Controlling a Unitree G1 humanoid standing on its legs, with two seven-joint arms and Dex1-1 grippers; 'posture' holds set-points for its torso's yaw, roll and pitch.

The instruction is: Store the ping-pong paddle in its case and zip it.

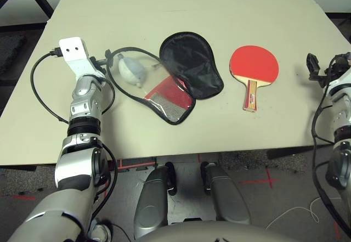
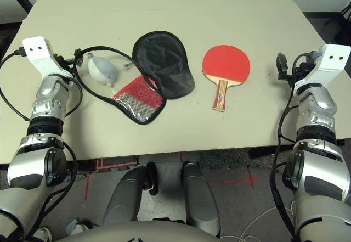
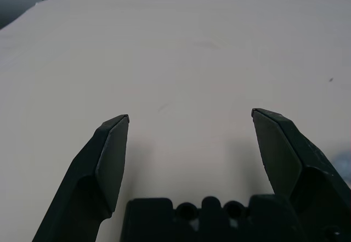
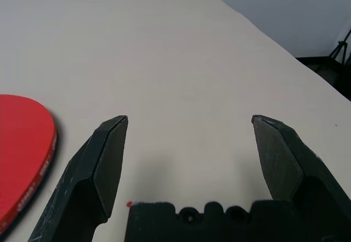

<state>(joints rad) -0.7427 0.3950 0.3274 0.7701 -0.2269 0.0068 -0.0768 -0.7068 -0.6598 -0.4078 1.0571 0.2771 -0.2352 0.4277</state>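
Silver-armed and idle, the left gripper (image 3: 189, 118) hovers over bare table (image 1: 164, 0) just left of the case, its two black fingers spread wide with nothing between them. Inside the case's clear left half lies a pale grey oval object (image 1: 132, 69), ringed by the black rim (image 1: 118, 83) that loops round it and runs along the case's near edge. The case (image 1: 184, 77) itself lies unzipped and folded open, black lining of the upper flap facing up, the red side with its mesh pocket spread toward the robot. Right of the case, apart from it, the ping-pong paddle (image 1: 253, 66) rests flat, red face up, handle pointing toward the robot. Further right of the case, beyond the paddle, the right gripper (image 4: 189, 120) also stands wide apart and empty above the table near its edge. Likely trouble: a flat paddle gives little to pinch, so a grip may slide it instead; and the soft flap may fold shut during insertion.
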